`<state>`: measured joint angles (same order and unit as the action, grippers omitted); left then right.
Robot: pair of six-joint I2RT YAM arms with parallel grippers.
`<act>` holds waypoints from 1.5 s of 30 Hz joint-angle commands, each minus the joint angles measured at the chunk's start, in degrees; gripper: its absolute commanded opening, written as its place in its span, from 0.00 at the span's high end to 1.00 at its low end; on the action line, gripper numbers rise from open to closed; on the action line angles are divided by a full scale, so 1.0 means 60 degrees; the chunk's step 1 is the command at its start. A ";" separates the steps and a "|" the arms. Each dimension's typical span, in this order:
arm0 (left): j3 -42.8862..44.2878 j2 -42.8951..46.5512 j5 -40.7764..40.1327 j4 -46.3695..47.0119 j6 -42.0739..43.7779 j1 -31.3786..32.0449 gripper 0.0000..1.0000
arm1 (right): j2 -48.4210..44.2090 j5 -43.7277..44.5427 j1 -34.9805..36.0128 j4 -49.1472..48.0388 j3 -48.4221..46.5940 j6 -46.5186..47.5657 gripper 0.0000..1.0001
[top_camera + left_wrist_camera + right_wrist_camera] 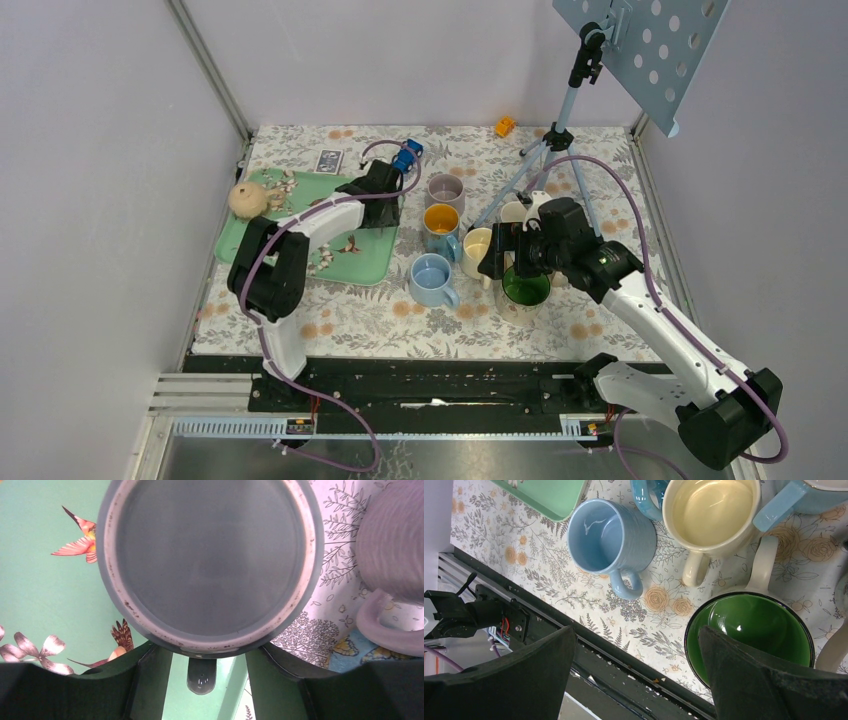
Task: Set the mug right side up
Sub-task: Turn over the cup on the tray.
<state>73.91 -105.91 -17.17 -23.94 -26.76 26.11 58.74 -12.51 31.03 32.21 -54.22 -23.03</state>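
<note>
1. Mugs nearest the bases: light blue mug point(606, 535), green mug point(751, 630) and cream mug point(709, 510). All are mouth-up, so none needs turning.
2. Right gripper point(634, 680) hangs over the green mug, fingers apart and holding nothing. It looks parked clear.
3. Left gripper point(206, 655) is further back, fingers spread either side of the handle point(201, 677) of the inverted mug point(207, 560). That mug is base-up at the edge of the green tray point(40, 595). Probably lining up a grasp for the flip.
4. Lilac mug point(395, 535) just beside it crowds the swing. Tripod point(545, 165) stands beyond.
</note>
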 commanded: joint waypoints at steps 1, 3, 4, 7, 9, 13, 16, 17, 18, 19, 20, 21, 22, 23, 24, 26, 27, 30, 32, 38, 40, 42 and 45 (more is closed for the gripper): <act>0.0325 -0.0153 -0.0378 0.0078 0.0099 0.0057 0.44 | -0.0168 0.0245 0.0087 -0.0242 0.0078 -0.0092 0.00; 0.0309 -0.0134 -0.0397 0.0098 0.0095 0.0061 0.49 | -0.0166 0.0247 0.0083 -0.0233 0.0111 -0.0089 0.00; 0.0305 -0.0127 -0.0430 0.0115 0.0095 0.0066 0.50 | -0.0166 0.0254 0.0076 -0.0242 0.0102 -0.0086 0.00; 0.0306 -0.0116 -0.0484 0.0158 0.0160 0.0071 0.55 | -0.0152 0.0253 0.0083 -0.0241 0.0107 -0.0100 0.00; 0.0362 -0.0103 -0.0500 0.0148 0.0208 0.0072 0.59 | -0.0159 0.0269 0.0076 -0.0240 0.0101 -0.0098 0.00; 0.0395 -0.0160 -0.0546 0.0127 0.0282 0.0072 0.69 | -0.0164 0.0278 0.0084 -0.0250 0.0113 -0.0103 0.00; 0.0397 -0.0150 -0.0586 0.0127 0.0335 0.0072 0.75 | -0.0183 0.0273 0.0085 -0.0241 0.0133 -0.0115 0.00; 0.0397 -0.0136 -0.0589 0.0124 0.0351 0.0065 0.77 | -0.0185 0.0270 0.0086 -0.0241 0.0143 -0.0124 0.00; 0.0409 -0.0132 -0.0602 0.0128 0.0369 0.0072 0.80 | -0.0181 0.0295 0.0079 -0.0244 0.0157 -0.0118 0.00; 0.0400 -0.0132 -0.0620 0.0117 0.0380 0.0069 0.82 | -0.0186 0.0291 0.0079 -0.0243 0.0159 -0.0125 0.00; 0.0421 -0.0119 -0.0632 0.0110 0.0387 0.0063 0.86 | -0.0181 0.0279 0.0074 -0.0237 0.0146 -0.0144 0.00; 0.0433 -0.0106 -0.0662 0.0109 0.0399 0.0071 0.91 | -0.0181 0.0278 0.0082 -0.0240 0.0145 -0.0156 0.00; 0.0447 -0.0081 -0.0692 0.0102 0.0403 0.0060 0.96 | -0.0184 0.0276 0.0087 -0.0248 0.0144 -0.0153 0.00; 0.0443 -0.0067 -0.0714 0.0097 0.0403 0.0064 1.00 | -0.0187 0.0285 0.0084 -0.0262 0.0137 -0.0160 0.00; 0.0481 -0.0034 -0.0733 0.0084 0.0403 0.0071 1.00 | -0.0183 0.0282 0.0087 -0.0269 0.0144 -0.0165 0.00; 0.0520 0.0045 -0.0814 0.0066 0.0381 0.0072 1.00 | -0.0180 0.0277 0.0085 -0.0268 0.0128 -0.0189 0.00; 0.0515 0.0114 -0.0896 0.0087 0.0356 0.0065 1.00 | -0.0188 0.0281 0.0087 -0.0283 0.0130 -0.0190 0.00; 0.0472 0.0350 -0.1075 0.0176 0.0302 0.0072 1.00 | -0.0190 0.0293 0.0081 -0.0310 0.0143 -0.0229 0.00; 0.0415 0.0488 -0.1086 0.0294 0.0300 0.0070 1.00 | -0.0180 0.0288 0.0074 -0.0326 0.0144 -0.0243 0.00; 0.0208 0.0847 -0.0996 0.0636 0.0272 0.0068 1.00 | -0.0185 0.0258 0.0078 -0.0401 0.0186 -0.0310 0.01; 0.0203 0.0919 -0.1015 0.0668 0.0271 0.0070 1.00 | -0.0189 0.0232 0.0082 -0.0441 0.0192 -0.0342 0.00; 0.0210 0.0983 -0.1060 0.0690 0.0271 0.0063 1.00 | -0.0186 0.0233 0.0087 -0.0467 0.0203 -0.0364 0.00; 0.0199 0.1088 -0.1079 0.0712 0.0262 0.0060 1.00 | -0.0196 0.0214 0.0073 -0.0503 0.0225 -0.0419 0.00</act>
<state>74.22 -103.61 -21.21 -23.44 -25.28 26.39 58.67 -11.53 31.03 31.38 -53.23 -24.73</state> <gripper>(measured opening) 0.257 0.994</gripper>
